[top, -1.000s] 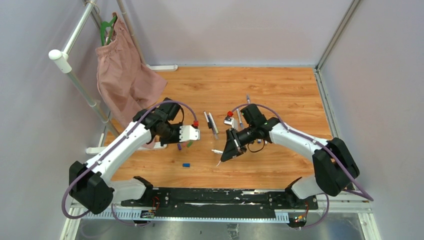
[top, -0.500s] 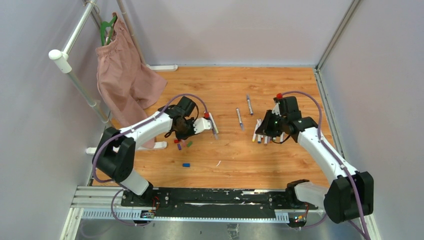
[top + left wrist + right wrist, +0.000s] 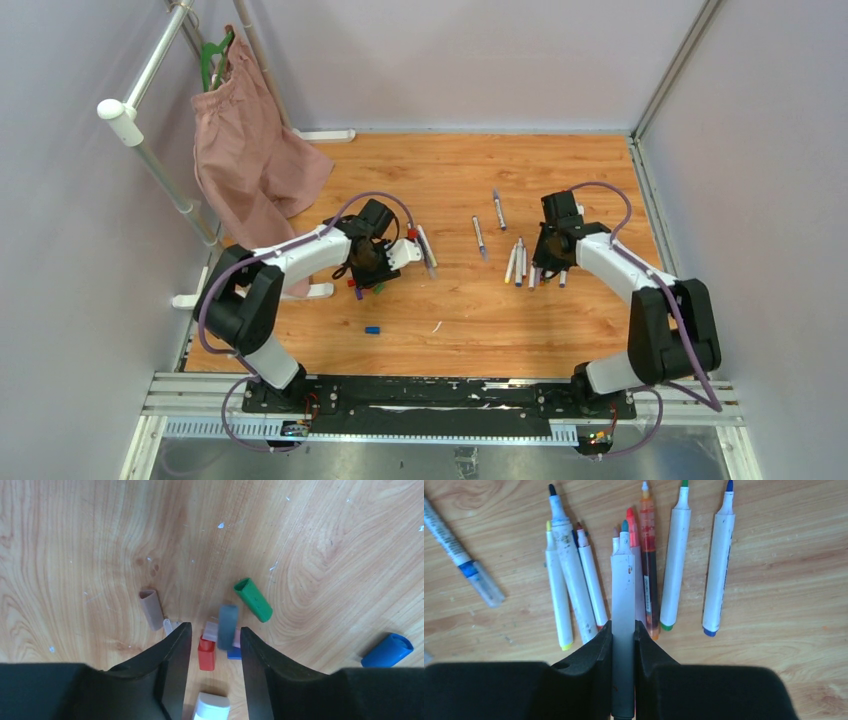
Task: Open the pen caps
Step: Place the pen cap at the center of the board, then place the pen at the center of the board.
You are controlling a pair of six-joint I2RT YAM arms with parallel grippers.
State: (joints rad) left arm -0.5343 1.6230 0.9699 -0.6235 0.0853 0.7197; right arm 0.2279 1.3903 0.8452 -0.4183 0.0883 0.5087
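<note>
Pen caps lie in a loose cluster right under my left claw [image 3: 215, 630], whose fingers stand spread apart with nothing pinched. In the gap between them I see a red cap [image 3: 206, 656] and a grey cap [image 3: 228, 626]. The grey one is blurred and, as far as I can tell, touches neither finger. Just outside one finger lies a brownish cap [image 3: 151, 609]. Just outside the other lies a green cap [image 3: 253, 599], set at a slant. Well off to that side a blue cap [image 3: 387, 650] lies alone on the wooden table [image 3: 75, 540].

My right claw [image 3: 623, 625] is pressed together on a white pen barrel [image 3: 623, 580] with a teal tip, which points away from me. Under and beside it the uncapped pens [image 3: 674, 570] lie roughly side by side on the wood, their tips yellow, black, red, orange, green and blue. Off to one side, apart from that row, a slim pen [image 3: 461, 555] with a blue band lies at an angle.

From above, the caps sit on my left half of the table and the pen row on my right. Farthest away, at the back left, pink shorts [image 3: 255, 165] hang on a rack.
</note>
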